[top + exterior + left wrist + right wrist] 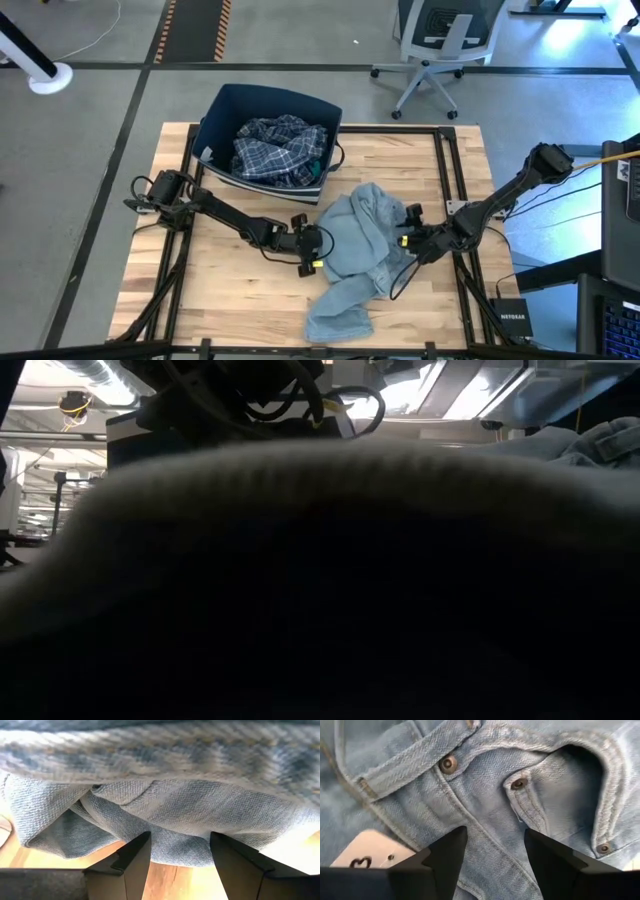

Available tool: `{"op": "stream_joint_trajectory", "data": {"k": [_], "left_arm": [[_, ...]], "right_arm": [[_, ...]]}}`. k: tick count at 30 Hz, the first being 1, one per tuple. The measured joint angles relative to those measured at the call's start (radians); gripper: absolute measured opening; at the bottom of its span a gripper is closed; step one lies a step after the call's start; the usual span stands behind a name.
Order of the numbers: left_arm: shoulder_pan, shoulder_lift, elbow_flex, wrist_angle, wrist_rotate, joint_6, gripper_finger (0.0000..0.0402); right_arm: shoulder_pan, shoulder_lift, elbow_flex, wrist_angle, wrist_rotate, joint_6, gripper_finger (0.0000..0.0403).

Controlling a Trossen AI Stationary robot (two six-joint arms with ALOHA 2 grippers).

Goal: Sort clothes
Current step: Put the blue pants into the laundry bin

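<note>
Centrally, the light-blue denim jeans (358, 250) are seen crumpled on the wooden table (230, 290), one leg trailing toward the near edge. The left gripper (316, 252) is placed at the jeans' left edge, its fingers (134, 860) spread apart with denim (190, 815) just ahead and nothing clamped between them. The right gripper (408, 235) is set against the jeans' right side, its fingers (445, 855) likewise held open over the pocket rivets (519, 783) and a pale label (370, 851). Behind, a blue plaid shirt (275, 148) is heaped inside the dark navy bin (222, 110). The low view is blocked by blurred fabric.
</note>
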Motion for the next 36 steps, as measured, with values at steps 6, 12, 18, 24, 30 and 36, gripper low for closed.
{"op": "stream_joint_trajectory", "data": {"k": [6,12,18,24,30,36], "left_arm": [[0.0,0.0,0.0,0.019,0.0,-0.001,0.0198],[0.0,0.0,0.0,0.036,0.0,-0.001,0.0198],[0.0,0.0,0.0,0.039,0.0,-0.001,0.0198],[0.0,0.0,0.0,0.051,-0.001,-0.001,0.0198],[0.001,0.0,0.0,0.063,0.019,-0.001,0.0198],[0.002,0.0,0.0,0.068,0.021,-0.001,0.0198]], "right_arm": [[0.0,0.005,-0.001,0.143,0.012,-0.086,0.026],[0.0,0.011,-0.001,0.312,0.08,-0.297,0.0276],[0.0,0.026,-0.001,0.509,0.107,-0.52,0.0276],[0.0,0.055,0.008,0.606,0.05,-0.604,0.0285],[-0.053,0.099,0.057,0.592,0.026,-0.648,0.0322],[-0.104,0.185,0.068,0.659,-0.012,-0.882,0.0332]]}}
